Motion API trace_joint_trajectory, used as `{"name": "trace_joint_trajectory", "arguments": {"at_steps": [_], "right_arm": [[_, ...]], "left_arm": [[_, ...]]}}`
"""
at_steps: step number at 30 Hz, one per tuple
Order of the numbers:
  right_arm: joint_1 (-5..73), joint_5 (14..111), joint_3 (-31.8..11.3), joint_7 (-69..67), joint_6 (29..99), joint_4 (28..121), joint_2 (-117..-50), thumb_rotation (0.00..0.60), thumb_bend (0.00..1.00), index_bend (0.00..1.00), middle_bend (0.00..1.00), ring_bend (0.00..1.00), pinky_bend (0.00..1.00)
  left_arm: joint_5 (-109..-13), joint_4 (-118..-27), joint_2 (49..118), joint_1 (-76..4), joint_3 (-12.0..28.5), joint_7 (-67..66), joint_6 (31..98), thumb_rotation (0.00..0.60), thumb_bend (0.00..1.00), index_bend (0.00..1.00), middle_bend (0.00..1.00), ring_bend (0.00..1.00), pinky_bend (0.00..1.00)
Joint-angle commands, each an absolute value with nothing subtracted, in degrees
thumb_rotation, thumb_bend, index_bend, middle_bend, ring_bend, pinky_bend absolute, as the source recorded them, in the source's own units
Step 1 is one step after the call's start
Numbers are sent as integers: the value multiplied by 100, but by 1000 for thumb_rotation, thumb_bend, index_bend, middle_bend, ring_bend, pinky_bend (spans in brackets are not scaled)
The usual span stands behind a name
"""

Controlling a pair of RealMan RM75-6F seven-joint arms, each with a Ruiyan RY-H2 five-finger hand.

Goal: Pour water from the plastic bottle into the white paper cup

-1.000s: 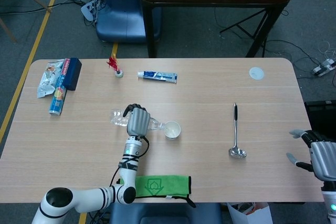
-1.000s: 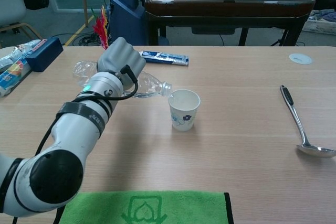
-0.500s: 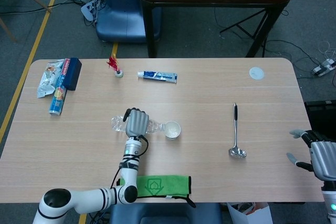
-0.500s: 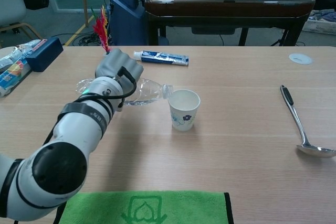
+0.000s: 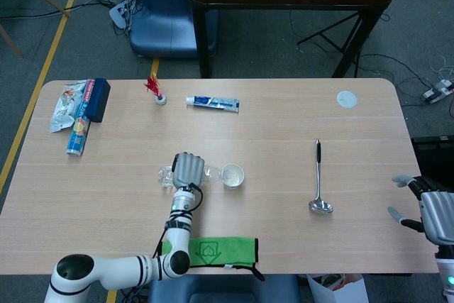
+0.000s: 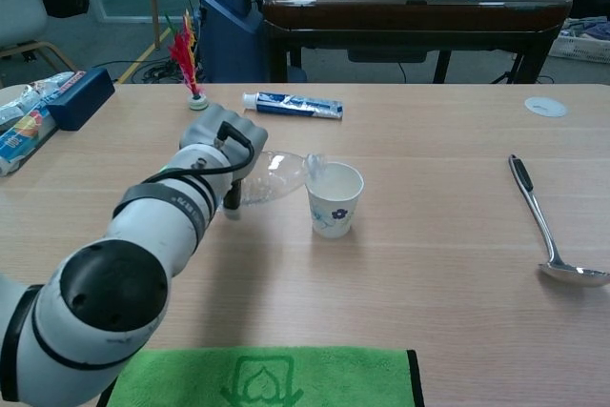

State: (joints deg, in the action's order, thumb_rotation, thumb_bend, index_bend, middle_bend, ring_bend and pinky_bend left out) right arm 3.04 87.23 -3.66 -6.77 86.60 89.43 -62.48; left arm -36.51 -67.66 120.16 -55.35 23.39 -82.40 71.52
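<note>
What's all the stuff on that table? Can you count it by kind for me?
Bottle: 1
Cup: 1
Ladle: 1
Toothpaste: 1
Shuttlecock: 1
Lid: 1
Green cloth: 1
Blue box: 1
Snack packets: 2
Total: 10

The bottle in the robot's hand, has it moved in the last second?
Yes. The bottle, held in the left hand, has shifted right toward the cup, which stayed put; its neck now sits at the cup's rim.
</note>
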Motion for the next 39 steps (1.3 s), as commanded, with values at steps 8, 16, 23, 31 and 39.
{"name": "trace_joint_trajectory", "arguments": {"at_steps": [8, 16, 23, 31, 39], "right_arm": [[310, 8709, -361, -650, 8631, 8945, -6254, 600, 174, 351, 416, 324, 438], [317, 8697, -346, -571, 8596, 8914, -6290, 600, 174, 351, 416, 324, 438], [331, 8675, -334, -531, 8542, 8890, -6318, 600, 173, 351, 416, 324, 438], [328, 8682, -333, -510, 8553, 8898, -6322, 600, 174, 351, 416, 324, 438], [325, 8671, -337, -452, 8561, 8877, -6339, 600, 174, 351, 416, 324, 438]], "left_arm": [[-4139, -7062, 11663, -5271, 2427, -6689, 7152, 600, 20, 679, 656, 526, 651], [-4377, -7324, 11303, -4912, 2551, -5479, 7234, 600, 20, 679, 656, 526, 651], [-4214, -7535, 11148, -4697, 2879, -4682, 7341, 600, 20, 681, 659, 531, 651], [-4078, -7702, 11002, -4459, 2957, -3956, 7306, 600, 20, 686, 665, 530, 651], [-4725, -7616, 10879, -4084, 2736, -2472, 7171, 600, 20, 697, 674, 529, 651]]}}
